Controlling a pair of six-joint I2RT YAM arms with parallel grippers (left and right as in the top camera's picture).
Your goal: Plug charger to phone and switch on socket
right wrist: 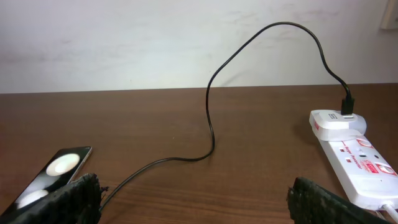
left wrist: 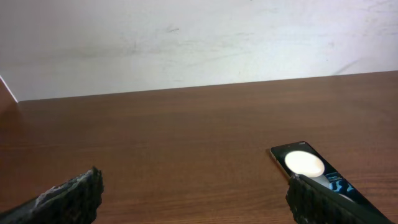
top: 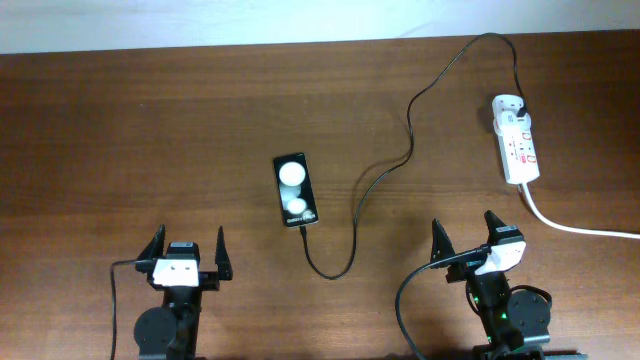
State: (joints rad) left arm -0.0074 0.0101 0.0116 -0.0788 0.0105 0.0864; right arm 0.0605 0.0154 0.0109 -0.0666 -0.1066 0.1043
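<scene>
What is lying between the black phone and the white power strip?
Only the long thin black charger cable loops across the wooden table there; the overhead view shows it.

Looking across a brown table (left wrist: 186, 124) toward a white wall (left wrist: 186, 37), holding gripper (left wrist: 196, 183) fingers wide apart, one partly overlapping a phone (left wrist: 303, 163) lying flat at right.

Print on the phone (top: 297, 189) and red marks on the socket (top: 520, 145) are too small to read.
</scene>
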